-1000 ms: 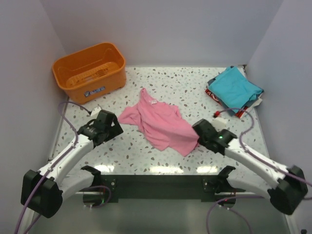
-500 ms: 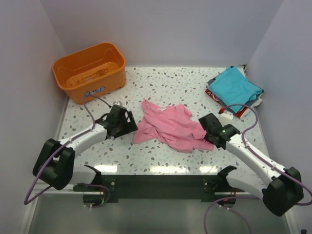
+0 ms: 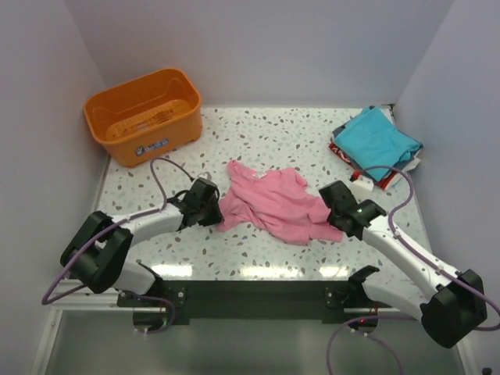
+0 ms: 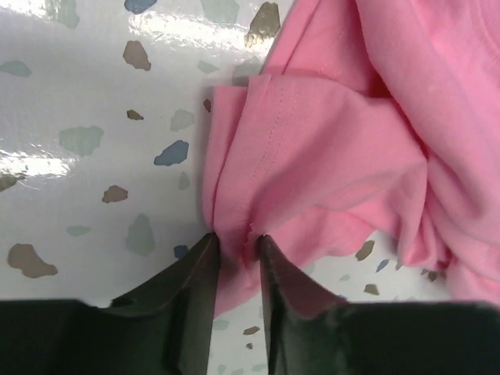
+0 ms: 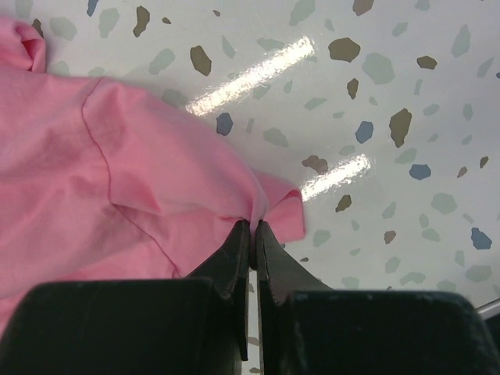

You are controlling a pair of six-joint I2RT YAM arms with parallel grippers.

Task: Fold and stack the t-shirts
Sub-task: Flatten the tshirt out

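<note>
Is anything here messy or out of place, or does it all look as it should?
The pink t-shirt lies crumpled mid-table, bunched rather than flat, its edges pinched by the left gripper and right gripper. The folded stack at the far right looks uneven: red and white layers poke out under the teal one.

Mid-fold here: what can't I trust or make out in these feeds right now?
- Left gripper: the pink t-shirt hem sits between the fingers; the left wrist view doesn't show whether they have clamped it.
- Top view: each arm's wrist covers its own fingers.
- Folded stack: the teal shirt on top hides how many lie beneath.
- Pink t-shirt's sleeves: lost in the crumpled folds, every view.
</note>
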